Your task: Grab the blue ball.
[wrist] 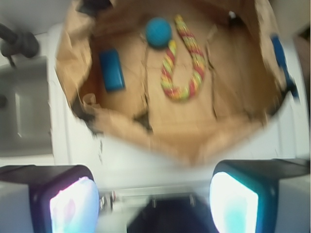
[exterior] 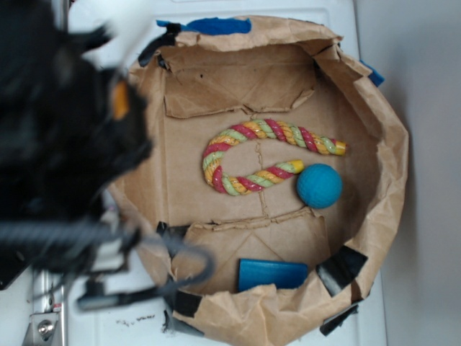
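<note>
We saw a makeshift test bench: a white tabletop (exterior: 403,108) carried a taped brown paper pen (exterior: 392,155) of toys, with a cabled robot arm (exterior: 57,122) beside it

**White worktop, grey surround, brown paper enclosure**

Setting was a flat white tabletop (exterior: 328,14) w/ a plain pale grey surface (exterior: 425,108) along one side. On it sat a crumpled brown paper-and-cardboard walled enclosure (exterior: 392,144), edges fixed w/ black tape patches (exterior: 340,268) & blue tape strips (exterior: 216,26). Wrist view showed a recessed grey metal panel (wrist: 24,107) beside the tabletop. Light was bright, even, soft; wrist view blurred.
</note>
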Robot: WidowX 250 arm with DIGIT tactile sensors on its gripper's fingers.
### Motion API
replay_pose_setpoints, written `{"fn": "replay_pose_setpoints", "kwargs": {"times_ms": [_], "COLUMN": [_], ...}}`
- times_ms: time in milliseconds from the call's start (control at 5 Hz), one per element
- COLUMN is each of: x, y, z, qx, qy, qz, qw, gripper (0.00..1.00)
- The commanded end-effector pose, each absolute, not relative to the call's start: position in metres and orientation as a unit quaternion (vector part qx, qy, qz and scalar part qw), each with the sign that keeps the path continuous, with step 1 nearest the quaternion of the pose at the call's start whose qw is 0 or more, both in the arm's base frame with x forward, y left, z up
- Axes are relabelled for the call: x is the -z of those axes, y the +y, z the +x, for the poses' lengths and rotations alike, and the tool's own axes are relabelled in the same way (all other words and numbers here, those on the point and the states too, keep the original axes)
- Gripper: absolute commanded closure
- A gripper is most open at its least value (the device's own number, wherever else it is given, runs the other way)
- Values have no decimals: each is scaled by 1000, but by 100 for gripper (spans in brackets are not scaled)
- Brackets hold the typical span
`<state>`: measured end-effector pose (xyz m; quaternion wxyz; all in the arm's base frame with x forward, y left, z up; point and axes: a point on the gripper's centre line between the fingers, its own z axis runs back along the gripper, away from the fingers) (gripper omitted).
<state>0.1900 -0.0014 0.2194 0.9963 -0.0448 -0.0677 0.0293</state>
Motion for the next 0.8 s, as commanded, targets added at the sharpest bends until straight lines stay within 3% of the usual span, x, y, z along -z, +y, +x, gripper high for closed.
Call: {"fn": "replay_pose_setpoints", "kwargs": {"times_ms": [0,400,600], "x": [-218,-218,-169], "y": [12,12,10], "z": [222,222,240], "qx": [-15,-15,-16], "qy": [-129,-129,-129], "qz": [-41,-41,-9], "qw": [991,991,991], "gripper": [0,0,0]}}
